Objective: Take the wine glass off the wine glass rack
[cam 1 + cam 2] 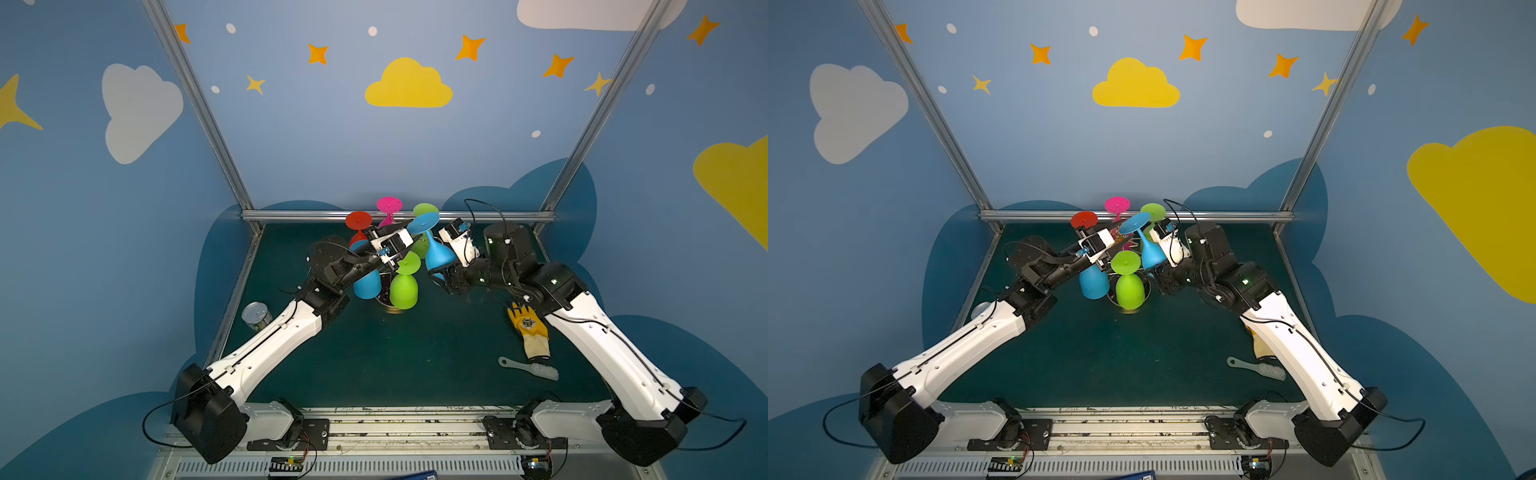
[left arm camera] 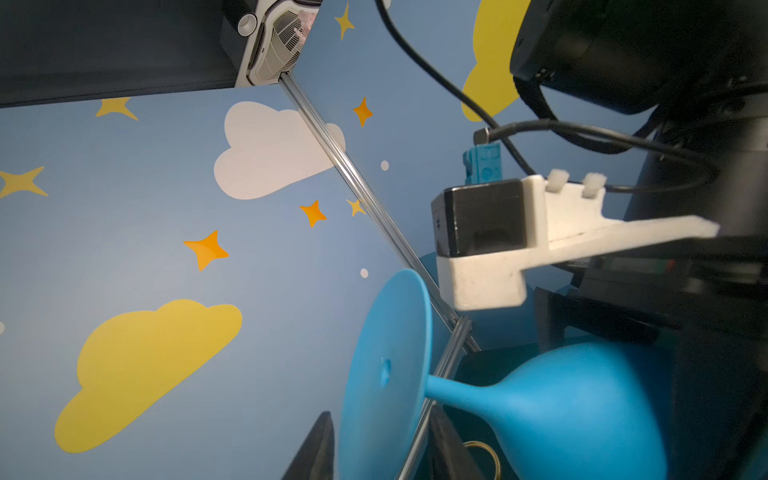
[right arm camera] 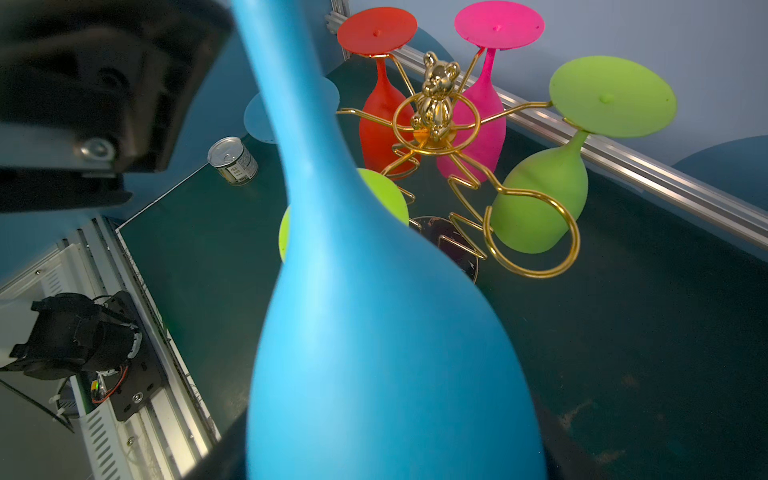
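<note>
A blue wine glass [image 1: 436,251] [image 1: 1151,252] hangs upside down and tilted, just right of the gold wine glass rack [image 3: 436,124], clear of the rack's empty ring arm [image 3: 534,232]. My right gripper [image 3: 395,457] [image 1: 441,275] is shut on its bowl [image 3: 374,332]. My left gripper [image 2: 382,453] [image 1: 409,228] reaches over the rack from the left. Its dark fingers [image 2: 320,449] stand either side of the glass's foot disc [image 2: 386,353], with a gap showing on both sides. Red [image 3: 378,104], pink [image 3: 478,108] and green [image 3: 540,199] glasses still hang on the rack.
Another blue glass [image 1: 368,286] and a second green one [image 1: 403,291] hang at the rack's front over its dark base [image 3: 453,245]. A tin can [image 1: 256,316] stands front left. A yellow glove [image 1: 530,332] and a brush [image 1: 530,368] lie right. An aluminium rail [image 1: 291,215] bounds the back.
</note>
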`<state>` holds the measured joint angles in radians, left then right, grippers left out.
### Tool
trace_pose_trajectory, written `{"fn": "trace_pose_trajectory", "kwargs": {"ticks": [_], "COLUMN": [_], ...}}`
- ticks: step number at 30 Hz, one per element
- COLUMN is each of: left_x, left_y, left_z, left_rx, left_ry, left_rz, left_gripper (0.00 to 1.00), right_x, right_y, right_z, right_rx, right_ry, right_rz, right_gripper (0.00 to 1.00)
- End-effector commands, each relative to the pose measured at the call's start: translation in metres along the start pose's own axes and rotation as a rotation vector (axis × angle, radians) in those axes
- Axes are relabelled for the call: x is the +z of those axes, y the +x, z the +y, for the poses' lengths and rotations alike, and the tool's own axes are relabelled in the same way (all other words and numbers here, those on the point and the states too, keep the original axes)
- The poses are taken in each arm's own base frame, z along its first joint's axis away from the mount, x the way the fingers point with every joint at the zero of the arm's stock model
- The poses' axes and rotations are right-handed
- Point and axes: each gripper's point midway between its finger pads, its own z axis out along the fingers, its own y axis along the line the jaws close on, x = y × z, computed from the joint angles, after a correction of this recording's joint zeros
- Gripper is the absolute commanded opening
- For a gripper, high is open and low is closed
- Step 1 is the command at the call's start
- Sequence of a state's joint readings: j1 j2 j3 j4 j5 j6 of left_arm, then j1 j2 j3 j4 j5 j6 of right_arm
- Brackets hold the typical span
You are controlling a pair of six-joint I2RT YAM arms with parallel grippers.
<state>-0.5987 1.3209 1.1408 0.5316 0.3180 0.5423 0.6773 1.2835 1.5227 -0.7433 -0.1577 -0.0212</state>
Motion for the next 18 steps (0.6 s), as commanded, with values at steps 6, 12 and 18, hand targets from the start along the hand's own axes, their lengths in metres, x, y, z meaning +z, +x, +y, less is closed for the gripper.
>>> {"fn": "trace_pose_trajectory", "kwargs": {"ticks": [6,12,18], "left_x": [-0.004,-0.006,-0.013], "left_y": [-0.019,-0.017,-0.005], "left_z": [0.006,0.015,0.039], "left_rx": [0.026,0.002,-0.111], "left_ry": [-0.014,-0.062,-0.198], "left_rz": [-0.037,-0.016,0.064], "left_gripper": [0.14,0.03,0.03], "right_x": [-0.003,-0.008,-0.023], "right_y": [-0.007,-0.012,-0.024], "right_z": [0.006,0.008,0.005], "right_rx": [0.009,0.018,0.024], "right_ry": [-0.016,-0.024,-0.001], "right_rz": [-0.005,-0.039,-0.139], "right_gripper": [0.24,0.49,0.83]}}
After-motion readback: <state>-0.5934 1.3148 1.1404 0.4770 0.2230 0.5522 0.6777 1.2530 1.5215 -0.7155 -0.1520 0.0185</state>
